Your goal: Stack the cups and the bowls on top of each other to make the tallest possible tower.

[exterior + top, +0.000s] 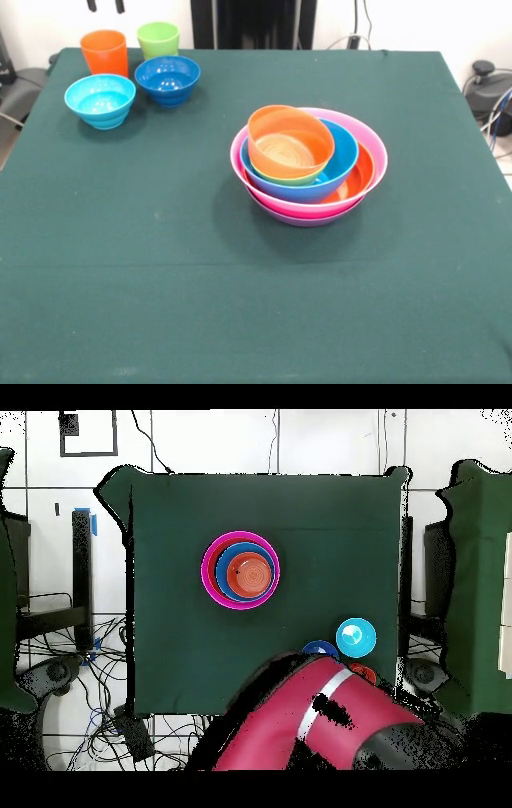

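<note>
The tower (308, 164) stands right of the table's middle. Its base is a purple bowl (308, 219), then a pink bowl (372, 148), a large orange bowl (362, 176), a large blue bowl (340, 160), a small lime green bowl (294, 179) and a tilted small orange bowl (290, 141) on top. It also shows in the overhead view (240, 571). At the far left stand the orange cup (104, 52), the lime green cup (158, 38), a dark blue small bowl (167, 78) and a light blue small bowl (100, 99). My gripper (106, 5) shows only two separated tips above the orange cup, empty.
A dark green cloth covers the table (160, 264). In the overhead view my red arm (330, 724) covers the table's near edge and part of the dark blue bowl (320, 650) and orange cup (362, 674); the light blue bowl (356, 637) shows whole. Cables lie on the floor (110, 714).
</note>
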Robot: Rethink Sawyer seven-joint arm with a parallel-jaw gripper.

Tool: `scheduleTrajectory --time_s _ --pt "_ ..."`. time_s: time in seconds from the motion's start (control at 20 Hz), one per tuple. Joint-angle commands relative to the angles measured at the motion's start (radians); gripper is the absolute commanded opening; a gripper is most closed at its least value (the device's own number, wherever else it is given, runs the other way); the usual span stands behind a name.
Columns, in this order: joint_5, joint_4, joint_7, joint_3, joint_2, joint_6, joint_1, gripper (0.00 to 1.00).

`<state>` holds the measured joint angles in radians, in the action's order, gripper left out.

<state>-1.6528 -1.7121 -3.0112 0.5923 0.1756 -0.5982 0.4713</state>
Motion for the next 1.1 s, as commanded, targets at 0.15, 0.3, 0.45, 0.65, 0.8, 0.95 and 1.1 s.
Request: scheduleTrajectory --time_s 0.15,0.3,0.45,0.65,0.8,0.95,1.1 --pt "0.109 -0.027 0.160 -0.191 -0.008 0.008 0.065 1.00" --pt "0.113 -0.029 0.171 -0.195 -0.009 0.009 0.072 1.00" --pt "0.099 -0.019 0.148 -0.197 -0.012 0.011 0.057 1.00" --pt "0.036 0.023 0.032 -0.193 -0.028 0.010 -0.016 1.00" --pt "-0.001 0.051 -0.033 -0.181 -0.038 0.002 -0.064 1.00" --pt "-0.024 0.076 -0.070 -0.176 -0.049 -0.009 -0.090 1.00" --pt "-0.017 0.090 -0.065 -0.184 -0.053 -0.010 -0.094 1.00"
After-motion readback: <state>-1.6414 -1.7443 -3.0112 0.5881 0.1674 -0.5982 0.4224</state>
